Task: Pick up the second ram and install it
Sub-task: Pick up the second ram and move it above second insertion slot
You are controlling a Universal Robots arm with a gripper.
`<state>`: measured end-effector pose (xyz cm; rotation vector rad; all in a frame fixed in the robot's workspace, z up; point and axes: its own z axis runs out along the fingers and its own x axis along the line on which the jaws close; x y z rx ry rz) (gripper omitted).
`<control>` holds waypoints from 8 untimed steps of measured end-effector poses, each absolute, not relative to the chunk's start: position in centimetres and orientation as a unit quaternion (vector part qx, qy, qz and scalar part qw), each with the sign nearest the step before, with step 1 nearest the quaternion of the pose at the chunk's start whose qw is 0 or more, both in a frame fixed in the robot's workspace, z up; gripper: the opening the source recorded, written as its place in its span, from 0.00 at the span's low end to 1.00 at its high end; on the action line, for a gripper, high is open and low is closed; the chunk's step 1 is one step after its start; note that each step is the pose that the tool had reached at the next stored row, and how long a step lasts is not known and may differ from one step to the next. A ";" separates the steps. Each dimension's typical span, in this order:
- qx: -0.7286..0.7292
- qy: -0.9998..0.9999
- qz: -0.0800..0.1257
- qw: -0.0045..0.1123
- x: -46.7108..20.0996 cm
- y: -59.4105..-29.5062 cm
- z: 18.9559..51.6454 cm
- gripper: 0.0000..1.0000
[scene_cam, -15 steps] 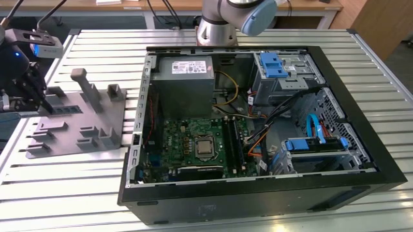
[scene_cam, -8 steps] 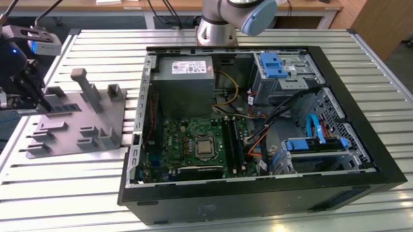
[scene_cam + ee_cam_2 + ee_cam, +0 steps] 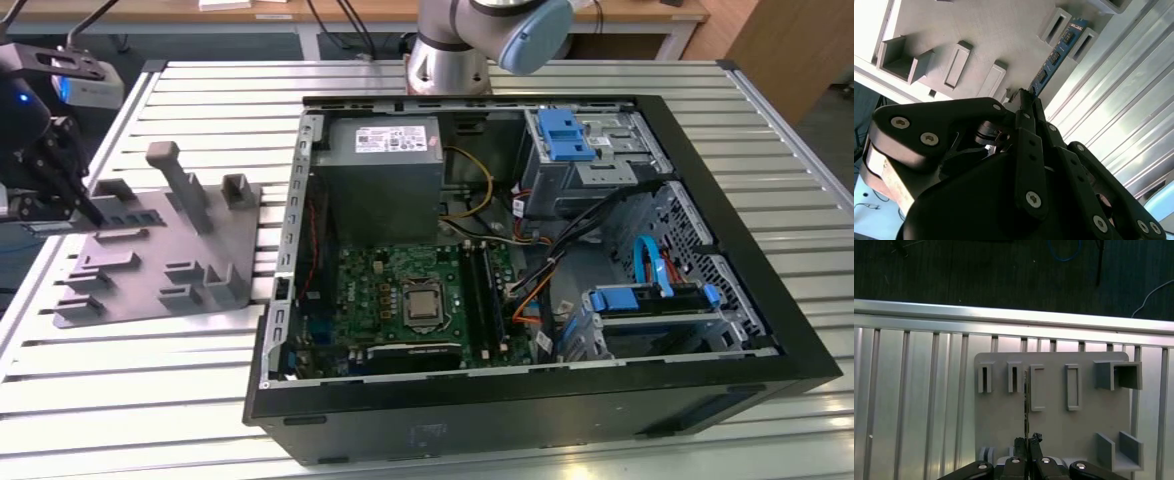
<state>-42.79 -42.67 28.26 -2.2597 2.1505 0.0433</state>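
1. The slatted table (image 3: 174, 400) is carrying the open computer case (image 3: 534, 420) at the exterior view's right and the grey holder plate (image 3: 147, 260) at its left.
2. The gripper (image 3: 74, 200) is hanging over the plate's far-left edge, well apart from the case.
3. The second ram (image 3: 1056, 52) is held on edge above the plate, its far end clear of the small slotted blocks. Its long axis is running straight away from the fingertips, in line with the gripper.
4. The fingers (image 3: 1019, 442) are pinching nearly together around the ram's near end, so they are apparently grasping it.
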 end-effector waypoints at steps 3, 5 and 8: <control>-0.724 0.689 0.014 0.011 -42.8 -42.7 28.5 0.14; -0.724 0.689 0.014 0.011 -42.8 -42.7 28.7 0.14; -0.724 0.689 0.015 0.012 -42.8 -42.7 28.8 0.14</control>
